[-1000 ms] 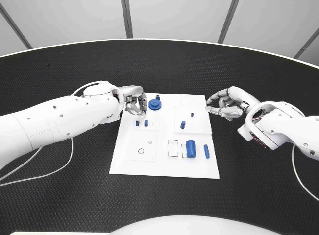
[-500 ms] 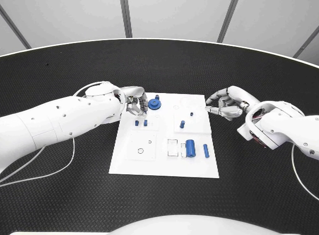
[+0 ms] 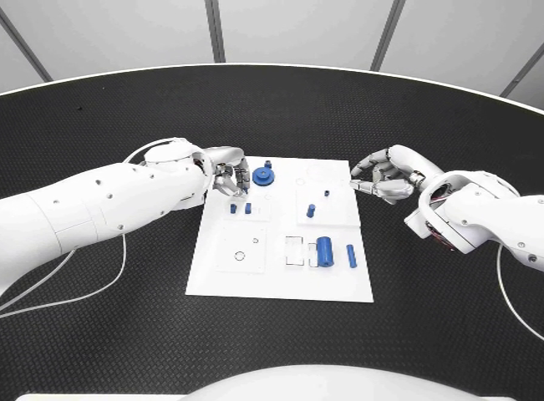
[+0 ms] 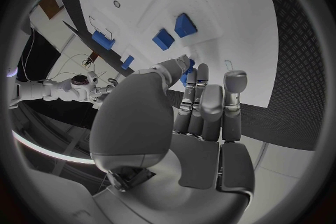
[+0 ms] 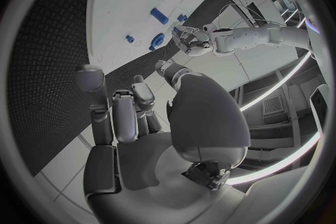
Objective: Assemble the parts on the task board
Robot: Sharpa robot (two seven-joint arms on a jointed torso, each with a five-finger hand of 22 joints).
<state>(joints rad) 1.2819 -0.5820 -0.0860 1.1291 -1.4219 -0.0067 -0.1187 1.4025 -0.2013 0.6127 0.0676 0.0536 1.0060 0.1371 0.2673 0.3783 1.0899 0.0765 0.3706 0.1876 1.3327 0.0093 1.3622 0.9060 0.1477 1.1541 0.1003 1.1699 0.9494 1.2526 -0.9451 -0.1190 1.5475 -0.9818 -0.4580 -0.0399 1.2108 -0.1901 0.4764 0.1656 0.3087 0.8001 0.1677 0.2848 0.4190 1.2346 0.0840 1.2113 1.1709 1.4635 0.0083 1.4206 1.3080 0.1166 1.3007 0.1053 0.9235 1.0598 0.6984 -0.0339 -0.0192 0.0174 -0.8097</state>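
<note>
The white task board (image 3: 280,276) lies in the middle of the table. A round blue part (image 3: 263,175) stands at its far left corner. My left hand (image 3: 230,177) hovers right beside that part, fingers held together and thumb bent toward them; in the left wrist view a bit of blue (image 4: 189,76) shows between thumb and fingers, and contact is unclear. Two short pegs (image 3: 241,209) and two more (image 3: 312,210) stand mid-board. A thick cylinder (image 3: 325,251) and a thin rod (image 3: 351,256) lie near the right edge. My right hand (image 3: 386,177) is curled, holding nothing, just off the board's far right corner.
Black textured table (image 3: 103,317) surrounds the board, with free room on all sides. A white cable (image 3: 115,267) trails under my left arm. Empty outlined sockets (image 3: 241,253) sit on the board's near left.
The whole picture has crept slightly upward, a camera shift. Both hands and the parts keep their places on and beside the board.
</note>
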